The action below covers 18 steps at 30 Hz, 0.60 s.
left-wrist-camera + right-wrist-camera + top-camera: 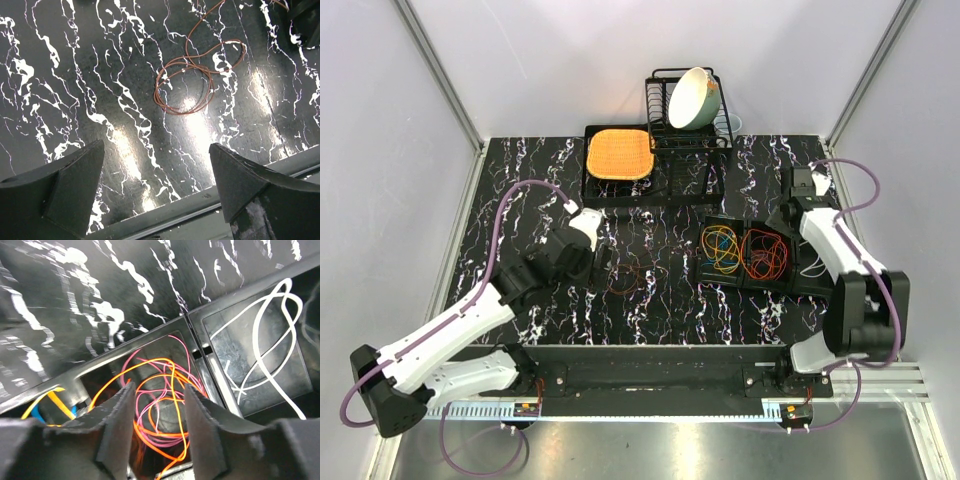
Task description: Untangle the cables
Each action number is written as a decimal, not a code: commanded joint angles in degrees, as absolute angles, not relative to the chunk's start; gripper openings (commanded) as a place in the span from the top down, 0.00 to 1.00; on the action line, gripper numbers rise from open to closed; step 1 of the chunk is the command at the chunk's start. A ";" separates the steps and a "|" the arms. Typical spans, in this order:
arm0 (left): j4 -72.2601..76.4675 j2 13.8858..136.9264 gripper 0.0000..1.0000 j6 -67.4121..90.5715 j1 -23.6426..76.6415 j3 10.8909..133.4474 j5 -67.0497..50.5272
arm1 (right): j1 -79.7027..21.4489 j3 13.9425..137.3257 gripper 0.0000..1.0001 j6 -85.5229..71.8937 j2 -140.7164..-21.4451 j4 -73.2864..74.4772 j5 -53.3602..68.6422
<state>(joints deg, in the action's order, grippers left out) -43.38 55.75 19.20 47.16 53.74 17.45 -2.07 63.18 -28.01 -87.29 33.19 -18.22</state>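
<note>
A loose brown cable (630, 280) lies coiled on the black marbled table; it also shows in the left wrist view (192, 75). My left gripper (602, 262) is open and empty, just left of that cable; in its own view (156, 145) the cable lies ahead of the fingertips. A black compartment tray (752, 286) holds a yellow, blue and orange tangle (720, 250), an orange and pink tangle (767, 255) and a white cable (810, 265). My right gripper (786, 222) hangs open over the orange and pink tangle (167, 390), fingers astride its strands. The white cable (267, 340) lies in the adjoining compartment.
A black dish rack (665, 100) with a tilted cream bowl (695, 97) stands at the back. An orange pad (618, 153) lies on a black tray (595, 195) beside it. The table's front rail (210, 200) runs well clear of my left gripper.
</note>
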 commanded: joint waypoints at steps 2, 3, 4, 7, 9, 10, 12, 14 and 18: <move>-38.50 54.49 0.10 17.67 46.06 52.82 18.99 | -2.02 63.10 0.43 -26.54 -79.81 34.01 -17.14; -38.50 54.75 0.11 17.49 46.05 52.82 18.90 | -2.02 63.19 0.43 -26.54 -79.46 34.36 -17.05; -38.50 54.84 0.11 17.40 45.97 52.82 18.90 | -1.93 63.28 0.42 -26.46 -78.76 35.32 -16.62; -38.50 54.93 0.11 16.88 45.70 52.65 19.25 | -2.02 63.02 0.45 -26.72 -76.30 35.60 -10.39; -38.50 54.76 0.10 16.35 45.27 52.47 19.77 | -2.63 61.88 0.46 -27.86 -74.98 34.90 -4.34; -38.50 54.76 0.10 16.26 45.18 52.30 19.95 | -3.33 61.35 0.46 -28.38 -74.27 34.28 -3.52; -38.50 54.67 0.10 16.26 44.74 52.12 20.56 | -5.97 60.38 0.45 -29.53 -74.09 34.10 -2.90; -38.58 54.93 0.11 16.52 44.74 52.03 21.18 | -8.16 60.12 0.46 -30.06 -74.97 34.01 -2.73; -39.29 54.84 0.11 17.05 44.74 51.86 23.11 | -9.93 59.85 0.49 -30.32 -76.89 33.05 -1.94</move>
<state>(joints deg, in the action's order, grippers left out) -41.04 55.33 17.37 44.93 52.05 19.68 -8.51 60.14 -29.19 -75.75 34.52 -4.71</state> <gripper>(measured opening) 0.897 0.519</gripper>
